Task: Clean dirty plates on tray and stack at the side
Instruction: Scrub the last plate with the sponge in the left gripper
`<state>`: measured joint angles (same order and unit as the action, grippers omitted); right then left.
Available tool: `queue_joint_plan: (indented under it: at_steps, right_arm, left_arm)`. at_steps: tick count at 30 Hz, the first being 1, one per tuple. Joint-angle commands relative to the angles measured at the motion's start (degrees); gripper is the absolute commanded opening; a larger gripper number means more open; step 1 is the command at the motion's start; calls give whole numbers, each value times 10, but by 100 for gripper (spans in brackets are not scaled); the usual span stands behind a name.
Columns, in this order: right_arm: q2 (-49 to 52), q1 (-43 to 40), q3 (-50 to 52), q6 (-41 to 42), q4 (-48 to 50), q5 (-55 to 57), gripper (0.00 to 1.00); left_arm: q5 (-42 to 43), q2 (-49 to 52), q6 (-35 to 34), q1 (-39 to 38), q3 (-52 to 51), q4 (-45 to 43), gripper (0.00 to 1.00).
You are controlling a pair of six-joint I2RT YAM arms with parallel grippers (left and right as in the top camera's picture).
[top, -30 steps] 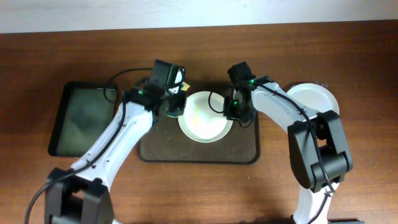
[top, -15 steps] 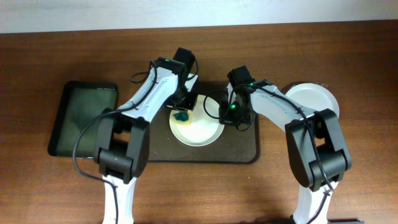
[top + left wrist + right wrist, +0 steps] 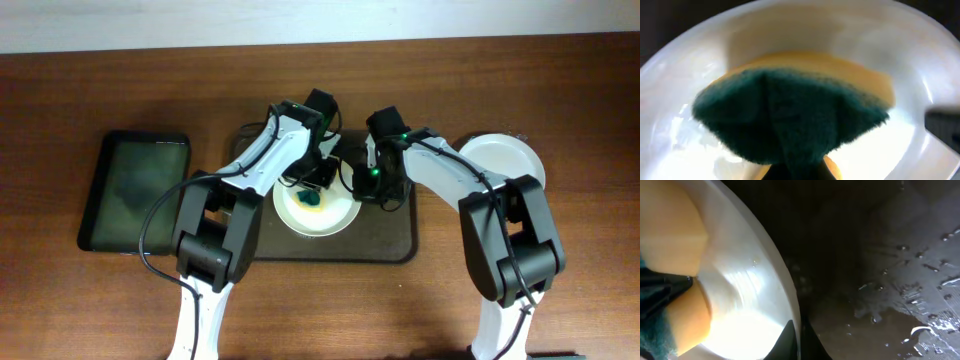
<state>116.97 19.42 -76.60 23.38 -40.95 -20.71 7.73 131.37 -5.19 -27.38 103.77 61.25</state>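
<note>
White and wet-looking, the plate [image 3: 330, 218] lies in the middle of the brown tray [image 3: 385, 242]. A sponge [image 3: 308, 198], with a green scouring face over yellow foam, presses into the plate's bowl on the side nearer the tray's far edge. The left gripper [image 3: 314, 186] is clamped on the sponge, which bunches where it is pinched. The right gripper [image 3: 366, 186] sits at the plate's right rim, its jaws nipped onto that edge. Water droplets [image 3: 920, 305] dot the tray floor beside the rim. Another white plate [image 3: 505, 160] rests on the wooden table [image 3: 60, 90] just off the tray's right end. A black tray [image 3: 135, 190] with a greenish inside lies off the tray's left end.
</note>
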Motion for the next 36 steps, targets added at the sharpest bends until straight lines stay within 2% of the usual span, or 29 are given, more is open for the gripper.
queue_joint_plan:
  at_steps: [1,2,3,5,6,7,9,10,11,12,14,16,19,20,22,24,26,27,30,31,34,35,36]
  right_arm:
    - [15,5,14,43,-7,34,4]
    - [15,3,14,64,-6,45,4]
    - [15,4,14,76,-5,52,4]
    - [15,4,14,78,-2,53,4]
    - [15,4,14,78,-2,53,4]
    - [15,4,14,78,-1,53,4]
    - [15,4,14,78,-1,53,4]
    - [15,4,14,78,-1,53,4]
    - [15,4,14,78,-1,53,4]
    - [15,4,14,78,-1,53,4]
    - [15,4,14,78,-1,53,4]
    - [15,4,14,78,-1,53,4]
    - [15,4,14,78,-1,53,4]
    - [15,4,14,78,-2,53,4]
    - [15,4,14,78,-1,53,4]
    - [15,4,14,78,-1,53,4]
    - [15,4,14,78,-1,53,4]
    - [15,4,14,78,-2,53,4]
    - [15,4,14,78,-2,53,4]
    - [15,4,14,78,-2,53,4]
    - [15,4,14,78,-2,53,4]
    - [15,4,14,78,-2,53,4]
    - [15,4,14,78,-2,53,4]
  left_arm:
    - [-198,32,-254,27,-8,33,0]
    - [-238,32,-323,35,-8,55,0]
    - [-256,32,-363,38,-8,73,0]
    - [-257,32,-366,38,-8,83,0]
    - [-243,32,-323,35,-8,79,0]
    - [-197,32,-233,35,-8,65,0]
    - [-10,32,-27,35,-8,27,0]
    - [92,32,52,36,-8,11,0]
    - [156,32,92,38,-8,1,0]
    - [166,32,91,40,-8,-6,0]
    - [155,32,66,49,-7,-24,0]
    - [71,32,-26,62,-8,-52,0]
    - [-170,32,-232,65,-7,-59,0]
    - [-216,32,-268,64,-7,-52,0]
    - [-269,32,-305,63,-7,-33,0]
    - [-264,32,-303,61,-7,-13,0]
    - [-135,32,-159,58,-7,-7,0]
    - [-8,32,-59,58,-7,5,0]
    - [202,32,120,58,-7,41,0]
    - [231,32,151,59,-7,44,0]
    - [233,32,151,59,-7,23,0]
    - [228,32,134,60,-7,9,0]
    - [202,32,78,63,-7,-20,0]
